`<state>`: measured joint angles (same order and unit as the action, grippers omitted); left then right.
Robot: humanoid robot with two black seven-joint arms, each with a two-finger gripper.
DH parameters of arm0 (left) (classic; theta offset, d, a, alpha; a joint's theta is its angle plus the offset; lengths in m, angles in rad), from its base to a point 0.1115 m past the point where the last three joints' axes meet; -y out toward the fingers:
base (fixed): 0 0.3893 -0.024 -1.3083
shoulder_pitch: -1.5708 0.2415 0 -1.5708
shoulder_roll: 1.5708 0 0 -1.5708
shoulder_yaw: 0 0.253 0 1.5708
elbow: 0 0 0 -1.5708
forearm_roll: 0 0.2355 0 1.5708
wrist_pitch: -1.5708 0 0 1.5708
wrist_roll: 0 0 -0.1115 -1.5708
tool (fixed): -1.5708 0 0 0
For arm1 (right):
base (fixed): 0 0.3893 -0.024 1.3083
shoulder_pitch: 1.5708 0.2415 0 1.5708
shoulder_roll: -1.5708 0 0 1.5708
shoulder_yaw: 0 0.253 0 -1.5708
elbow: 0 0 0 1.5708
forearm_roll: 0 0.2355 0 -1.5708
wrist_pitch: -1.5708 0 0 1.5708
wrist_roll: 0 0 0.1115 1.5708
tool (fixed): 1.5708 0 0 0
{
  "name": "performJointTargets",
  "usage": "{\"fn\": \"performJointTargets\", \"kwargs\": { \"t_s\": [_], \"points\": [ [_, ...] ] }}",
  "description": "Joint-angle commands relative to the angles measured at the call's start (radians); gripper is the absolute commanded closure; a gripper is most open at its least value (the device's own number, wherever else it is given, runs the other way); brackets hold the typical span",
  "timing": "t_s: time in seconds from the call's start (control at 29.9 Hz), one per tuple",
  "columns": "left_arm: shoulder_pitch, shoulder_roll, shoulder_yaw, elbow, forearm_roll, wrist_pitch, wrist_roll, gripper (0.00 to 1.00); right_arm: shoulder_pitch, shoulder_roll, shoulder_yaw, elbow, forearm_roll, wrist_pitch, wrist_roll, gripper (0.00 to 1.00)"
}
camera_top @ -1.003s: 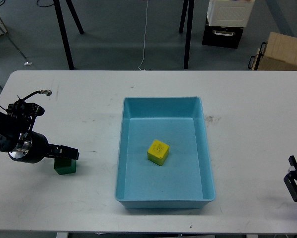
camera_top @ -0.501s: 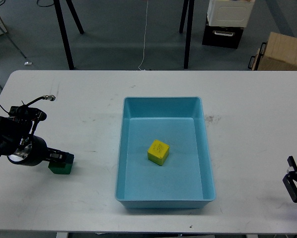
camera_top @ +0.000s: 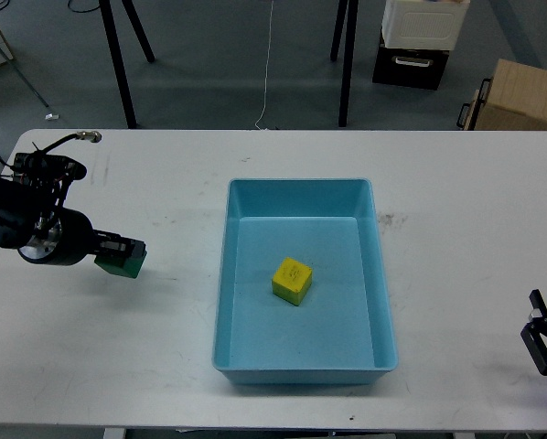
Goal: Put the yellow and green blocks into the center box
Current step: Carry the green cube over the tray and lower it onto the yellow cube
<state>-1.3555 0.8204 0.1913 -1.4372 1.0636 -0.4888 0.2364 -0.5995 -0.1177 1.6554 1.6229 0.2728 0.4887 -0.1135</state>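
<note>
Right now the green block (camera_top: 123, 262) sits pinched in my left gripper (camera_top: 118, 254), out over the white table (camera_top: 456, 192) on its left side, well apart from the blue box (camera_top: 380, 302). I can't make out from this angle whether the block's underside touches the tabletop or hangs just above it. The yellow block (camera_top: 292, 280) already lies inside the box, near the middle of its floor, turned a little askew to the walls. My left arm comes in dark and bulky from the left edge, a thin cable arching above it. My right gripper (camera_top: 544, 340) shows only at the lower right edge, near the table's corner; I cannot tell how its fingers stand.
</note>
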Motion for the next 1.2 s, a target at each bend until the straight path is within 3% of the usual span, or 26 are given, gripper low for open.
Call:
{"fn": "performJointTargets", "kwargs": {
  "t_s": [0.0,0.17,0.33,0.5,0.7,0.9,0.97,1.17],
  "points": [
    [-0.204,-0.087,0.017,0.047,-0.118,0.000,-0.002,1.00,-0.002,0.000,0.006,0.000,0.000,0.000,0.000,0.00],
    [-0.378,-0.346,0.129,0.150,-0.241,0.000,-0.002,1.00,-0.003,0.000,0.012,0.000,0.000,0.000,0.000,0.00],
    [-0.383,-0.594,0.183,0.290,-0.251,0.000,-0.002,1.00,-0.006,0.001,0.018,-0.006,0.000,0.000,0.000,0.00],
    [-0.349,-0.777,0.273,0.333,-0.251,0.000,-0.002,1.00,-0.006,0.001,0.020,-0.026,0.000,0.000,0.000,0.00],
    [-0.315,-0.820,0.289,0.343,-0.249,0.000,-0.006,0.99,-0.003,0.001,0.020,-0.046,0.000,0.000,0.000,0.00],
    [-0.260,-0.820,0.407,0.409,-0.246,0.000,-0.022,0.89,-0.002,0.001,0.020,-0.055,0.000,0.000,0.000,0.00],
    [-0.249,-0.820,0.407,0.408,-0.246,0.000,-0.026,0.84,-0.002,0.000,0.021,-0.055,0.000,0.000,0.000,0.00],
    [-0.248,-0.820,0.405,0.393,-0.246,0.000,-0.084,0.56,-0.003,0.000,0.020,-0.055,0.000,0.000,-0.002,0.00]
  ]
}}
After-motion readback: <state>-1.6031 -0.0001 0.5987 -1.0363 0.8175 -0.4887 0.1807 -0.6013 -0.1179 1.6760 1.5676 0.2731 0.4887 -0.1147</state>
